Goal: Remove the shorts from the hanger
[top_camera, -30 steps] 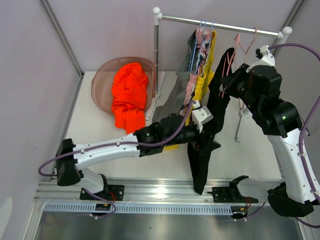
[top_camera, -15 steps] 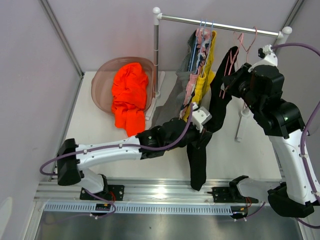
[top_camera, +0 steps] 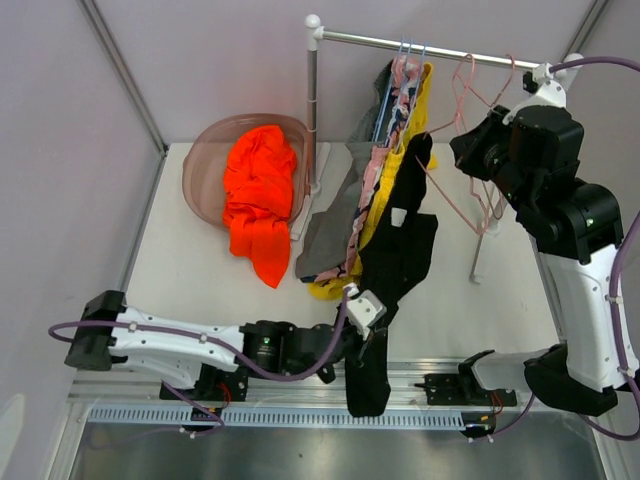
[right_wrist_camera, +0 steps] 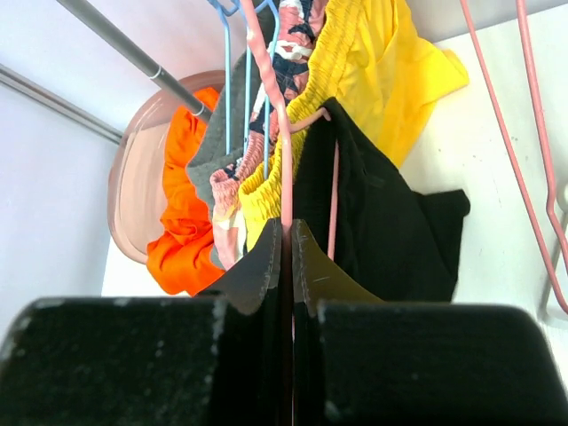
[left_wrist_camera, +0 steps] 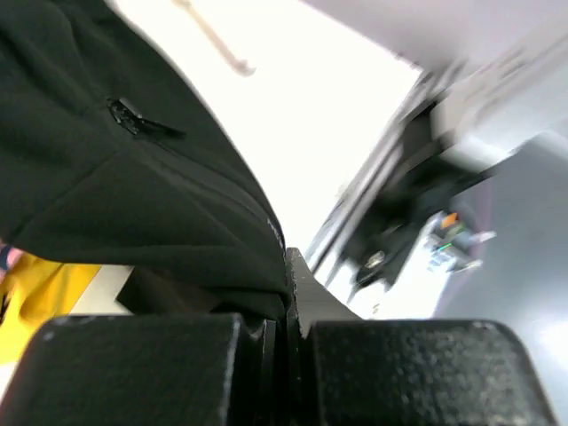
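Observation:
The black shorts (top_camera: 400, 255) stretch from the pink hanger (right_wrist_camera: 284, 133) down past the table's near edge. My left gripper (top_camera: 368, 338) is shut on their lower part, and the left wrist view shows black cloth (left_wrist_camera: 133, 177) pinched between the jaws. High on the right, my right gripper (top_camera: 465, 150) is shut on the pink hanger's wire, which runs between its jaws (right_wrist_camera: 286, 253). The black shorts' top (right_wrist_camera: 382, 222) still drapes over that hanger's end. Yellow shorts (top_camera: 414, 110), pink patterned shorts (top_camera: 375, 175) and grey shorts (top_camera: 335, 215) hang from blue hangers on the rail.
Orange shorts (top_camera: 258, 190) lie in a translucent pink basin (top_camera: 200, 150) at the back left. The metal rail (top_camera: 440, 48) stands on a white post (top_camera: 313, 120). Another pink hanger (top_camera: 505, 75) hangs bare beside the right arm.
My left gripper closed on the black shorts and pulled back to the near edge, dragging them down and taut. My right gripper rose to the right with the pink hanger.

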Controlling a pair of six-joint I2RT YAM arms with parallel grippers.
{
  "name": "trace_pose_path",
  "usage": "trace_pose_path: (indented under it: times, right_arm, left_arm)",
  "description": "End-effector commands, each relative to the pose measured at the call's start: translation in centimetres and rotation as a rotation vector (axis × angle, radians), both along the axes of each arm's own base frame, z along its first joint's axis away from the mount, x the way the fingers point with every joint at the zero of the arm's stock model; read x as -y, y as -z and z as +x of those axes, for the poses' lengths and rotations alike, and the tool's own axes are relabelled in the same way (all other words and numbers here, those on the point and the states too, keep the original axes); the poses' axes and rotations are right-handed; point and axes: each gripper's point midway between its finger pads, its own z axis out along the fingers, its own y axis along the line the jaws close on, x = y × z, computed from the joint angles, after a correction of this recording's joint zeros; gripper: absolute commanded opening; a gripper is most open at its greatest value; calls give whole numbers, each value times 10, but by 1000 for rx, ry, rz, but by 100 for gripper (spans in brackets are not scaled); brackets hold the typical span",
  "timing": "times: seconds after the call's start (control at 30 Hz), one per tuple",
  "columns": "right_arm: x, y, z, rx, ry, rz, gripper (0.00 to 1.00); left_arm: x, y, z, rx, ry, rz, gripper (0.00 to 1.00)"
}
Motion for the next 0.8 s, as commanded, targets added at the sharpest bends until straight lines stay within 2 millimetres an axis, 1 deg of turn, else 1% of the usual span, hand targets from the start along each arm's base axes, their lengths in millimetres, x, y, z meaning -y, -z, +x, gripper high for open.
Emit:
trace_pose_path:
  times: [0.0, 0.03, 0.07, 0.1, 0.13, 0.17, 0.2, 0.23, 0.27, 0.3, 0.33, 0.37, 0.4, 0.43, 0.47, 0.5, 0.53, 0.57, 0.6, 0.63, 0.67, 0.7, 0.73, 0.77]
  right_arm:
    - [15, -40, -16, 132, 45, 84, 0]
    - [17, -43, -28, 142, 29, 105, 0]
    - [16, -39, -32, 129, 24, 127, 0]
    - [14, -30, -36, 106, 11, 134, 0]
    - [14, -28, -41, 99, 3, 145, 0]
    - [17, -27, -54, 95, -7, 159, 0]
    - [16, -21, -58, 74, -15, 182, 0]
    - [12, -18, -63, 62, -40, 197, 0]
    - [14, -19, -74, 63, -52, 212, 0]
    - [13, -16, -78, 50, -59, 235, 0]
    - [11, -15, -82, 40, -74, 246, 0]
    - [12, -13, -87, 27, -80, 252, 0]
    - [13, -14, -93, 27, -87, 264, 0]
    - [14, -19, -99, 34, -90, 286, 0]
    - [16, -20, -102, 35, -88, 290, 0]
    - [20, -23, -105, 48, -75, 290, 0]
    - [23, -25, -104, 59, -65, 276, 0]
    - [27, -29, -105, 70, -52, 265, 0]
    - [31, -29, -101, 72, -28, 243, 0]
    - [29, -26, -91, 62, -22, 200, 0]
    - [31, -30, -87, 74, -13, 183, 0]
    - [34, -31, -80, 79, 13, 156, 0]
    - [29, -25, -62, 58, 27, 119, 0]
    - [31, -28, -54, 70, 38, 78, 0]
  left_arm:
    - [11, -13, 25, -11, -85, -26, 0]
    - [15, -15, 34, -7, -92, -26, 0]
    - [15, -17, 56, 1, -128, -21, 0]
    - [25, -39, 62, -1, -108, -65, 0]
    - [32, -36, 70, 5, -107, -55, 0]
    - [34, -51, 88, 24, -134, -76, 0]
    - [38, -55, 96, 31, -135, -75, 0]
    - [47, -59, 107, 36, -146, -71, 0]
    - [49, -72, 126, 46, -180, -76, 0]
    - [52, -69, 139, 41, -200, -53, 0]
    - [55, -105, 163, 41, -232, -105, 0]
    - [68, -73, 178, 13, -247, -27, 0]
    - [68, -56, 189, -16, -260, 39, 0]
    - [76, -83, 200, -15, -265, -4, 0]
    - [81, -54, 212, -40, -287, 63, 0]
    - [78, -47, 212, -52, -294, 103, 0]
    - [79, -47, 209, -61, -284, 105, 0]
    - [75, -53, 197, -74, -268, 83, 0]
    - [69, -43, 186, -85, -254, 91, 0]
    - [72, -54, 168, -82, -226, 49, 0]
    - [58, -34, 157, -82, -235, 92, 0]
    - [43, -67, 145, -60, -229, 27, 0]
    - [32, -72, 129, -53, -215, 44, 0]
    - [16, -78, 126, -36, -242, 52, 0]
